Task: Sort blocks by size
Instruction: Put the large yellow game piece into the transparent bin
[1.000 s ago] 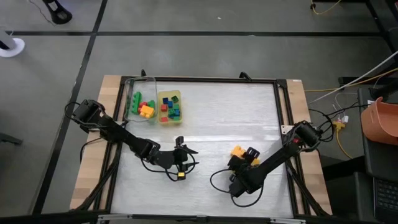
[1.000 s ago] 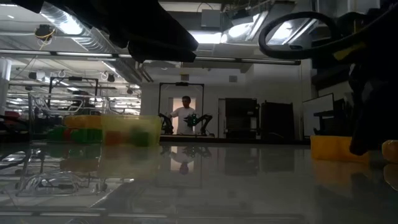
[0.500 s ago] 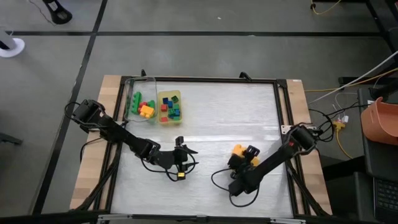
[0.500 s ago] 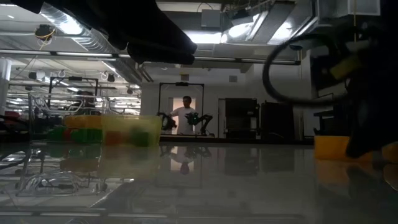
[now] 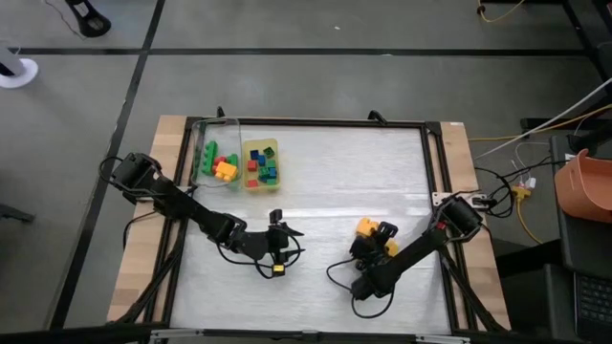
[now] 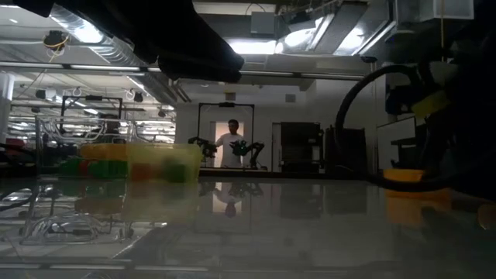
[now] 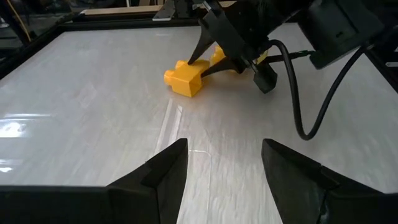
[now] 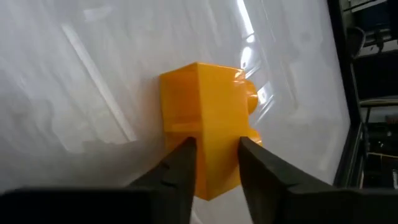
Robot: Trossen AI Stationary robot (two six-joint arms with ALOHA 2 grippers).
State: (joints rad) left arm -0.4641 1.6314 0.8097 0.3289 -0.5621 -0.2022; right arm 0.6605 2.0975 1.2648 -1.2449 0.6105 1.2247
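Note:
An orange brick lies on the white table right of centre; it also shows in the right wrist view and the left wrist view. My right gripper is at it, still closing about its near end. My left gripper is open and empty, low over the table's middle, to the left of the brick. The other blocks are sorted at the far left: longer green, red and orange bricks in a clear container, tiny cubes in a yellow tray. My right gripper has the orange brick's near end between its two fingers, not gripped yet, one on each side face. The fingers come slanting down from the table's near right. Whether the brick rests on the table or is just clear of it, I cannot tell.
The table has a dark raised frame around the white top. My right arm's cable loops over the table beside the brick. Bare white top lies between the containers and the grippers. A person stands far off in the room behind.
My right arm has shifted a little, its elbow going toward the table's near left, while its gripper has stayed at the orange brick. The brick stands about where it was. My left arm has kept still.

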